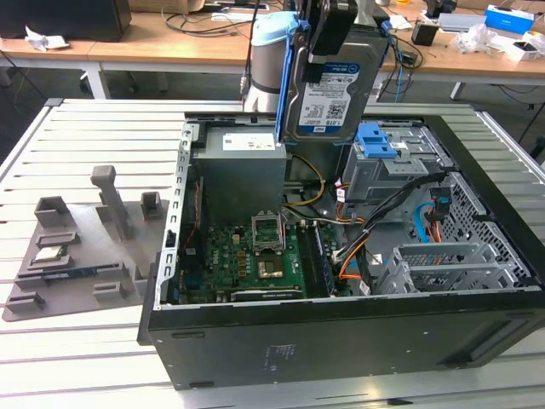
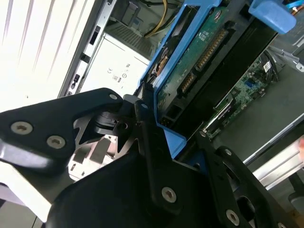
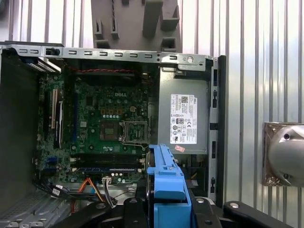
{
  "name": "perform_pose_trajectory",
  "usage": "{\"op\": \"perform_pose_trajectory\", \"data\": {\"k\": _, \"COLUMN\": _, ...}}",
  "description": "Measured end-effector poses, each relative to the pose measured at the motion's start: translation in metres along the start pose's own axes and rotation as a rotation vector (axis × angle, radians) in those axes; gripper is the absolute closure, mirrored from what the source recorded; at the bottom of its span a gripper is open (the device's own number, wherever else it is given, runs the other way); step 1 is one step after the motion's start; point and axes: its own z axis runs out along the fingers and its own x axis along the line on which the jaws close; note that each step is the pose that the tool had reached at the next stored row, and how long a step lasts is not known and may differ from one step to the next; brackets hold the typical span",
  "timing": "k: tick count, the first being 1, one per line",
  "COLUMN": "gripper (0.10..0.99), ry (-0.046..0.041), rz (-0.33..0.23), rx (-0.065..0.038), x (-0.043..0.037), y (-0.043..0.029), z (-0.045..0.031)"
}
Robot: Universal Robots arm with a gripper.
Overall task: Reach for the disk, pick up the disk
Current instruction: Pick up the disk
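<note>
Black gripper [image 1: 315,64] fingers clamped on the blue side rails of the flat silver metal disk [image 1: 328,102], which is held upright. In the exterior view the disk hangs over the open black computer case [image 1: 341,341], its lower edge between the grey power supply box [image 1: 243,170] and the blue-latched drive cage [image 1: 379,153]; side edges in free air.

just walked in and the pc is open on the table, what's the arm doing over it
The robot arm's gripper holds a flat silver metal hard drive with a blue-and-white label and blue plastic side rails. The drive hangs upright above the open black computer case. In the second wrist view the fingers are clamped on its blue rail edge. The grey metal drive cage with the blue latch sits lower in the case, towards the exterior view's right.
</note>
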Motion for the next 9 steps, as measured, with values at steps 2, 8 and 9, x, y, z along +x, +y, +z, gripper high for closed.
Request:
{"op": "perform_pose_trajectory", "data": {"k": 2, "gripper": 0.714, "ry": 0.0028, "rz": 0.000, "rx": 0.000, "x": 0.0014, "y": 0.0000, "z": -0.0001}}
{"op": "perform_pose_trajectory", "data": {"k": 8, "gripper": 0.714, "ry": 0.0057, "rz": 0.000, "rx": 0.000, "x": 0.0094, "y": 0.0002, "z": -0.0004}}
{"op": "perform_pose_trajectory", "data": {"k": 9, "gripper": 0.714, "ry": 0.0059, "rz": 0.000, "rx": 0.000, "x": 0.0102, "y": 0.0002, "z": -0.0004}}
